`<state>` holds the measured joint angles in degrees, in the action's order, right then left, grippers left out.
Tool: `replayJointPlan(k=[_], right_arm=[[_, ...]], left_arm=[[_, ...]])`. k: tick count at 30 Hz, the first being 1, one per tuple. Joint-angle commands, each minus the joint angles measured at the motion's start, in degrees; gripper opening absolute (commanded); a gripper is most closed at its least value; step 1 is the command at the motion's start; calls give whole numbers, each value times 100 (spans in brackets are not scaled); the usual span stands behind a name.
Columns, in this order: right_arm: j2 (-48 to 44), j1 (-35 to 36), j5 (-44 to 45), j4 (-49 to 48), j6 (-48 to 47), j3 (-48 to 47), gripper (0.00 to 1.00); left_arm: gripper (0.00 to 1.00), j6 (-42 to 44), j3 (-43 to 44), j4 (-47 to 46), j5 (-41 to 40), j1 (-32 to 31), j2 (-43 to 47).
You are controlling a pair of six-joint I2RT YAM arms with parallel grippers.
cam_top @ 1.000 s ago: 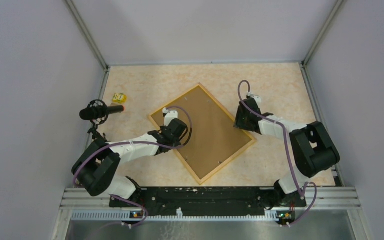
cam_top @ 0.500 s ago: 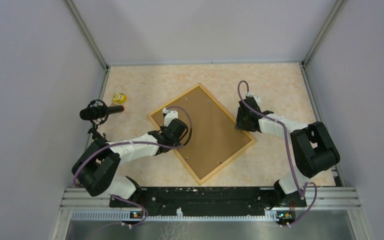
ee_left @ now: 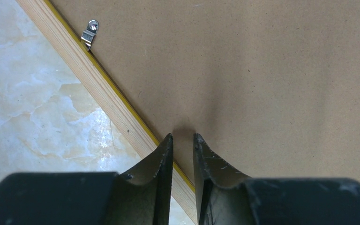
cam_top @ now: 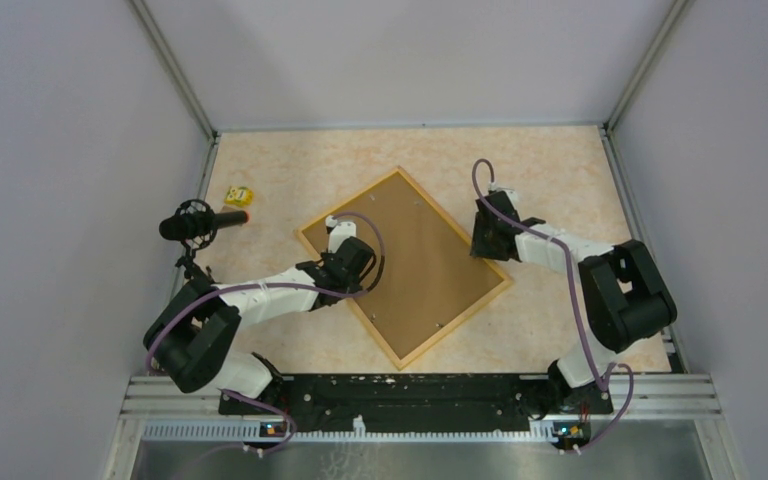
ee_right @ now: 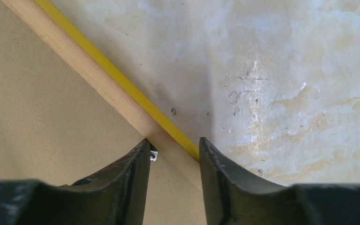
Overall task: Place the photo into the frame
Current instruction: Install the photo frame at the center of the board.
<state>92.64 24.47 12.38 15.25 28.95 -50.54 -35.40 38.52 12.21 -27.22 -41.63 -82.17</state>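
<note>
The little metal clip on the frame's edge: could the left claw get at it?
Probably yes. The clip lies uncovered on the frame rim, and only bare brown backing board lies between it and the left claw.

Top view: soft, even light from overhead, nothing harsh, shadows on the table (cam_top: 580, 165) barely there. Left wrist now: my left fingers (ee_left: 161, 164) cast a dim, fuzzy shadow just ahead onto the board (ee_left: 262, 70). The board's grain is crisp, but the finger bases go dark and soft at the bottom edge. Right wrist: white glare on the glossy table, scuffs sharp. My right fingers (ee_right: 220, 178) are nearly black, with dull highlights along their edges.
</note>
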Motion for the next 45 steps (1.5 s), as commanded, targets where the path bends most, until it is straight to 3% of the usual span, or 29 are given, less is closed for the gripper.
replayJointPlan(k=[1,4,6,10,16,20,24,34,39,41,44,45], right_arm=[[85,49,-293,875,-13,86,51],[92,6,-308,941,-231,-122,70],[247,-29,-330,964,-383,-333,76],[932,-39,-120,1454,-529,-1019,76],[1221,-42,-682,1149,-627,-1334,74],[1469,-30,-1055,1184,-575,-1726,71],[1585,-30,-930,1009,-662,-1847,70],[1201,-38,309,857,57,-1074,42],[357,-104,-151,-144,878,380,35],[97,-114,-336,-441,1065,714,26],[-81,-118,-233,-378,1287,967,1],[-186,-112,-210,-357,1427,1085,0]], left_arm=[[32,-26,-122,449,186,28,45],[45,-170,-209,452,588,25,386],[51,-232,-256,422,988,9,741],[62,-160,-28,701,1341,-72,1073],[73,211,522,1239,2042,-108,1336],[74,178,488,1176,3012,-120,1538],[75,-11,21,743,3475,-137,2051],[78,-93,50,1218,3726,-144,2684],[79,-302,-119,1054,3834,-146,2902],[79,-458,-310,815,3953,-154,2958],[80,-679,-595,299,4302,-161,2946],[80,-739,-686,159,4448,-175,2919]])
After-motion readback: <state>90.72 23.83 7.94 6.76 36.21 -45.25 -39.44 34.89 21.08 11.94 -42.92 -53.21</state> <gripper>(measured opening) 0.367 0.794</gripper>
